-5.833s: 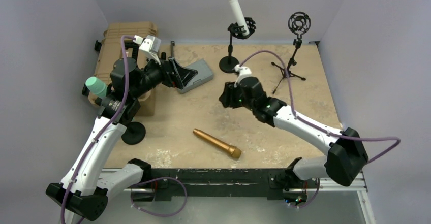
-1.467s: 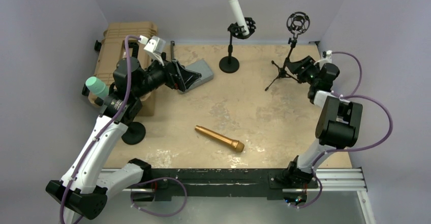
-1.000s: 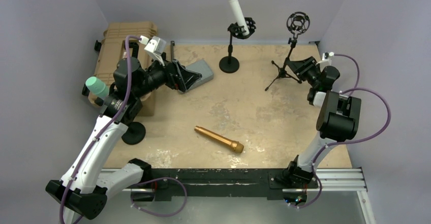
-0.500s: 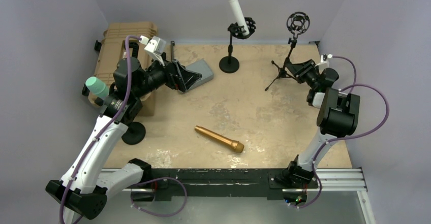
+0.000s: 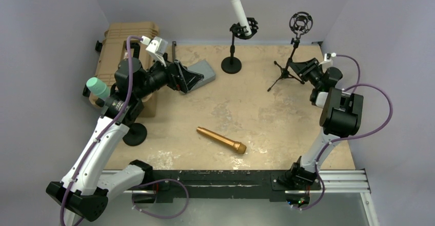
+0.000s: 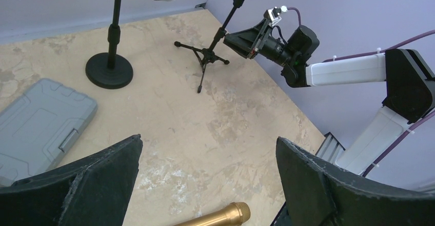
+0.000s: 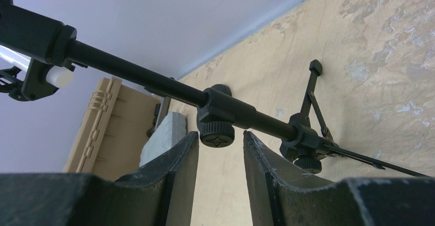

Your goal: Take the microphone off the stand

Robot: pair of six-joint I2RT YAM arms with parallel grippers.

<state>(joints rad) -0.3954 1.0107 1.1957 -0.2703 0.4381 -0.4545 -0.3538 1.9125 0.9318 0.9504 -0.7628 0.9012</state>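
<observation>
- the white cylindrical microphone (image 5: 237,6) stands tilted in the black clip of a round-based black stand (image 5: 231,64) at the top centre of the overhead view; it is not yet out.
- a gold metal microphone (image 5: 220,140) lies flat on the tan table (image 5: 267,118), lower centre, well apart from both stands.
- the black tripod stand (image 5: 288,67) at the upper right carries a ring mount (image 5: 301,23) that looks empty, so the gold one may have come from there; that is a guess.
- the right gripper (image 7: 220,139) is at the tripod's pole, jaws narrowly parted with the pole's clamp knob (image 7: 216,132) at their mouth; whether they pinch it i cannot tell.
- the left gripper (image 6: 209,141) hangs wide open over the grey plastic case (image 5: 202,75) at the upper left, holding nothing.
- as i judge it, if the white microphone is the target, the whole lift is left: neither arm is near it.
</observation>
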